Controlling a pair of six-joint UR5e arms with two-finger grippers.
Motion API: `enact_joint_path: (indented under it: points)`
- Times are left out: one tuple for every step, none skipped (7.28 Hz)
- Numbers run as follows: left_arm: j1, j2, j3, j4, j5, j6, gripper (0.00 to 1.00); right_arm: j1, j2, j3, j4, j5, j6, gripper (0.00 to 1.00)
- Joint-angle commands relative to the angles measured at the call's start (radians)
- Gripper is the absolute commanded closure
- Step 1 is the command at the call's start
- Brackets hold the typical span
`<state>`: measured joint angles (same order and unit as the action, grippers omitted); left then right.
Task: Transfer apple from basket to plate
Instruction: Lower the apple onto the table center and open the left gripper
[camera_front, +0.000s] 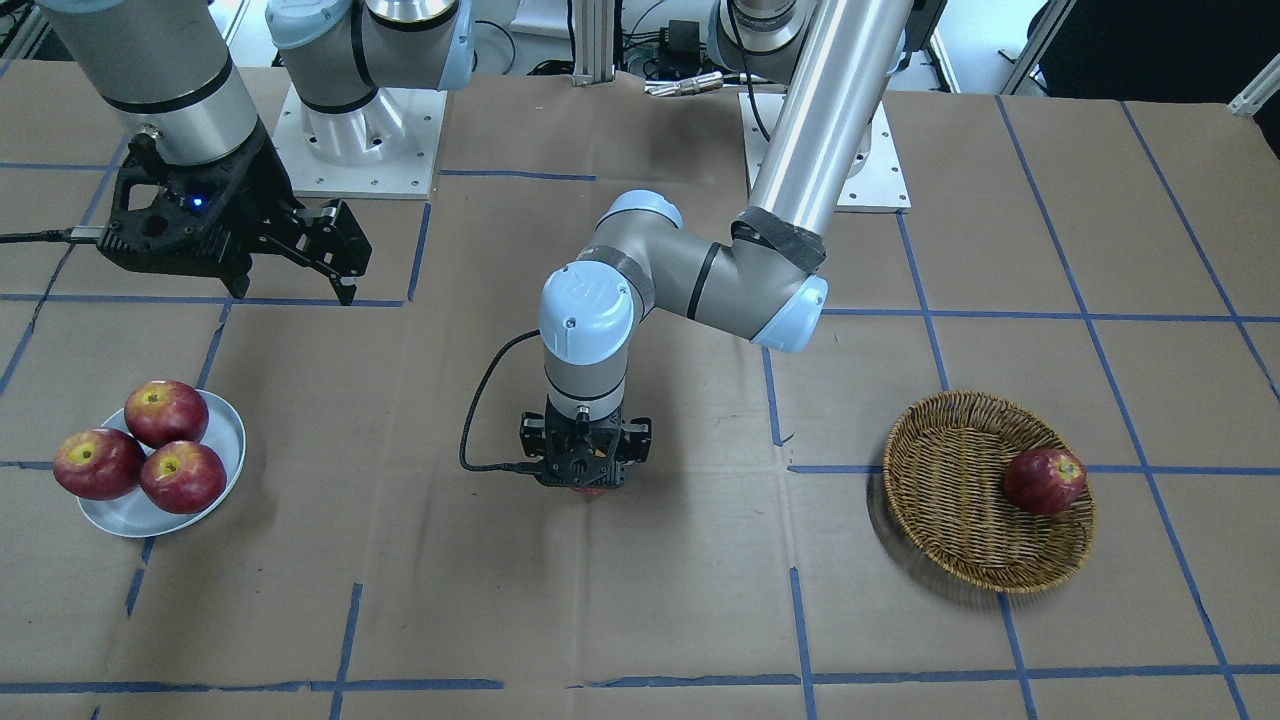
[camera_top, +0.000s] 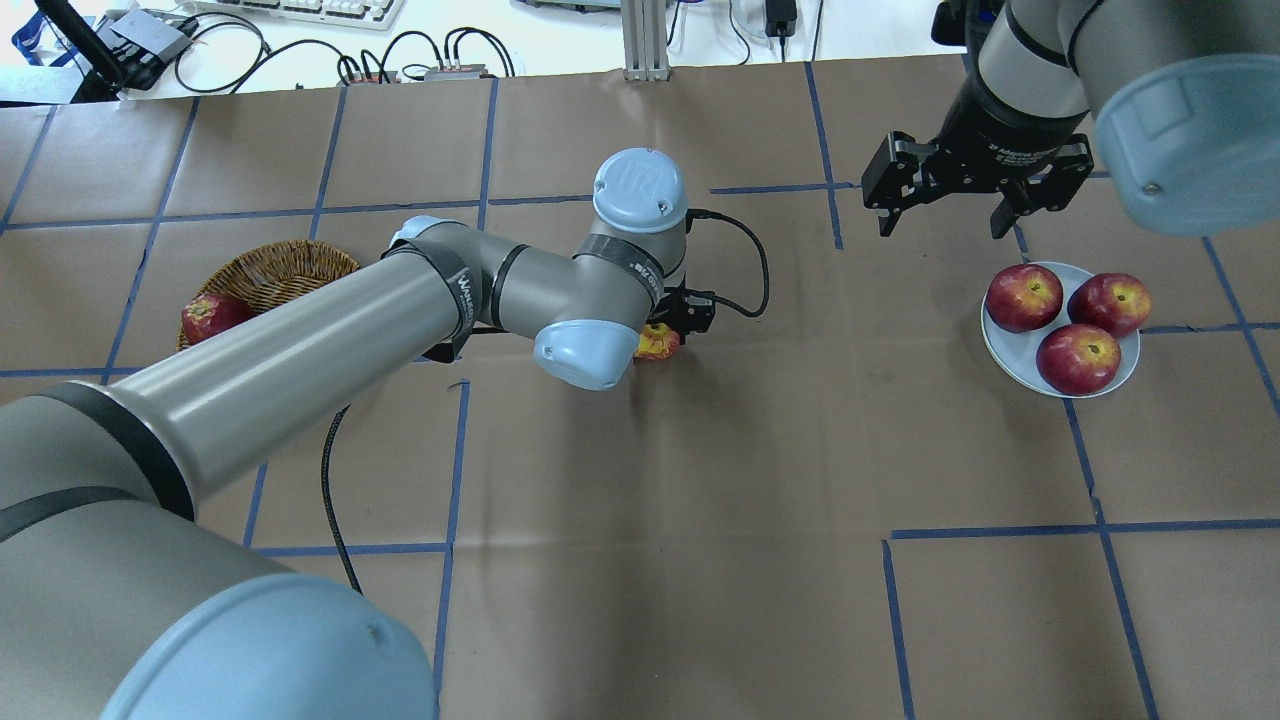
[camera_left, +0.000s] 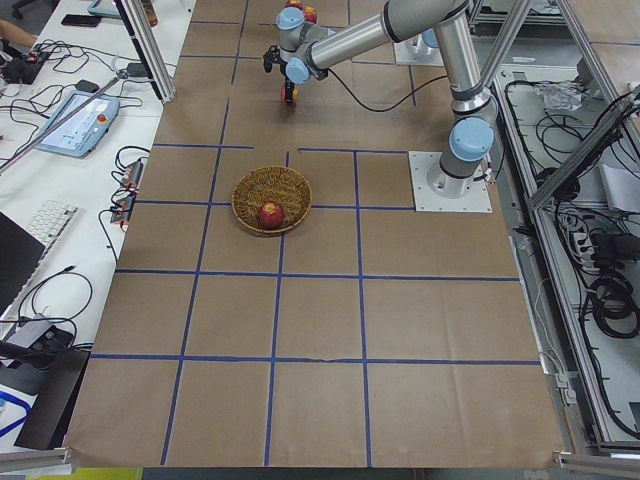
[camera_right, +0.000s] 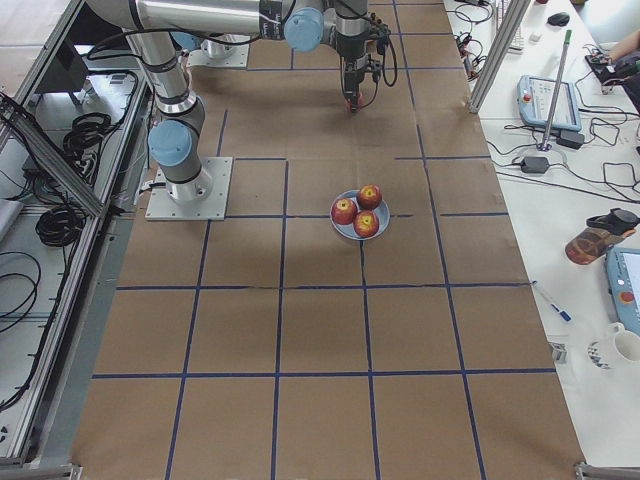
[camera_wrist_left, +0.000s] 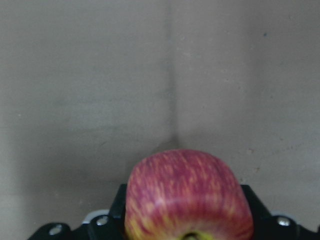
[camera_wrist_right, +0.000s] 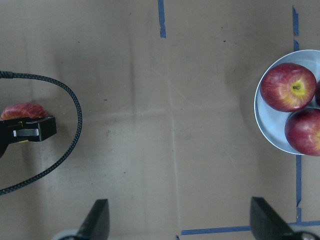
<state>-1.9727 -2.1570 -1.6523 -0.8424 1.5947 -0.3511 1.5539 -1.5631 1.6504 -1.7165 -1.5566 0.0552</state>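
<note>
With left gripper (camera_front: 585, 470), releases apple (camera_front: 588, 490) at mid-table, between plate (camera_front: 228, 440) and basket (camera_front: 950, 500), well apart from both. Overhead: holds right gripper (camera_top: 942, 228) spread wide, empty, near plate. Left wrist: shows apple close, streaky red, stem dimple at bottom edge.

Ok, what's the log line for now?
left gripper: releasing apple, mid-table | right gripper: open | plate: three apples | basket: one apple
</note>
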Motion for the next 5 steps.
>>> enact_joint_path:
  points:
    - [0.003,0.038,0.017,-0.029,0.005,0.006,0.01,0.0,0.0,-0.001,0.0,0.001,0.0,0.0]
    - [0.02,0.093,0.028,-0.09,0.011,0.027,0.01,0.0,0.0,-0.001,0.0,0.0,0.0,0.0]
    - [0.052,0.165,0.037,-0.2,0.019,0.071,0.01,0.0,0.0,-0.001,0.0,0.001,0.0,0.0]
    - [0.125,0.254,0.039,-0.298,0.018,0.151,0.01,0.001,0.0,0.0,0.0,0.001,0.0,0.0]
    - [0.183,0.357,0.04,-0.396,0.014,0.208,0.01,0.003,0.0,0.0,0.0,0.001,0.0,0.0]
